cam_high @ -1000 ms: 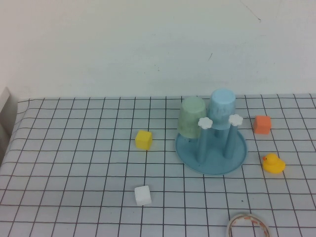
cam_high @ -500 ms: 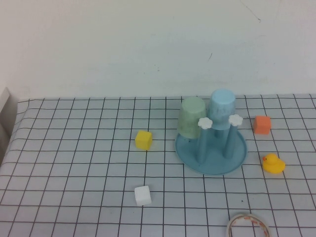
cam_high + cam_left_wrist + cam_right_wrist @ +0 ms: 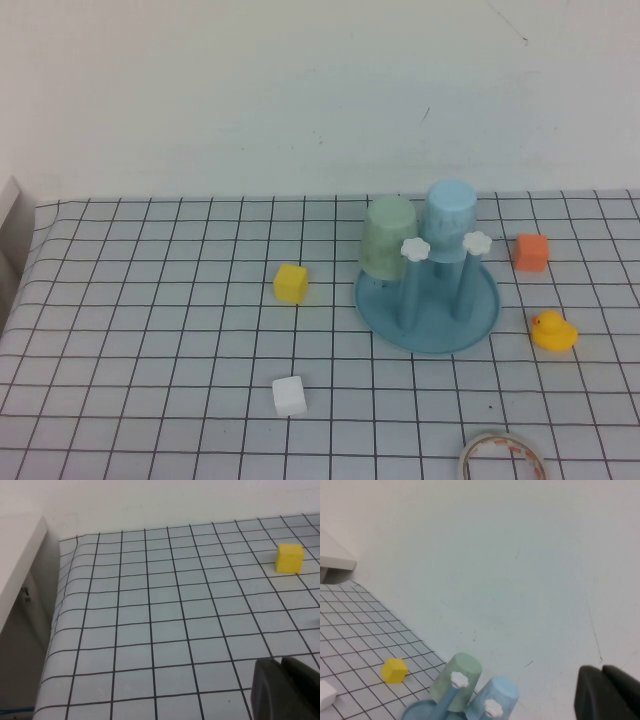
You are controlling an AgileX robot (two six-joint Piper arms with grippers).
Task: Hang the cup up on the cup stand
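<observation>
Cup hangs upside down on the stand

Cup [image 3: 451, 218], a plain sky-blue tapered tumbler, sits inverted over a rear peg of the cup stand [image 3: 428, 318], beside one pale green cup [image 3: 387, 238]. Two front pegs with white flower caps [image 3: 415, 249] stand bare. One yellow cube [image 3: 291, 283], one white cube [image 3: 289, 396], one orange cube [image 3: 531, 252] and one rubber duck [image 3: 552, 331] lie on the checked desk [image 3: 150, 330]. One tape roll [image 3: 502, 458] is cut off by the near edge. Left gripper [image 3: 283, 666] hangs over bare desk left of the yellow cube, right gripper [image 3: 605, 676] near the stand, facing it and the wall; both only partly seen, jaws together

The gridded surface [image 3: 150, 330] carries the cup stand [image 3: 428, 320] at centre-right, yellow cube [image 3: 291, 283], white cube [image 3: 289, 396], orange cube [image 3: 531, 252], duck [image 3: 553, 331], tape roll [image 3: 500, 458].
</observation>
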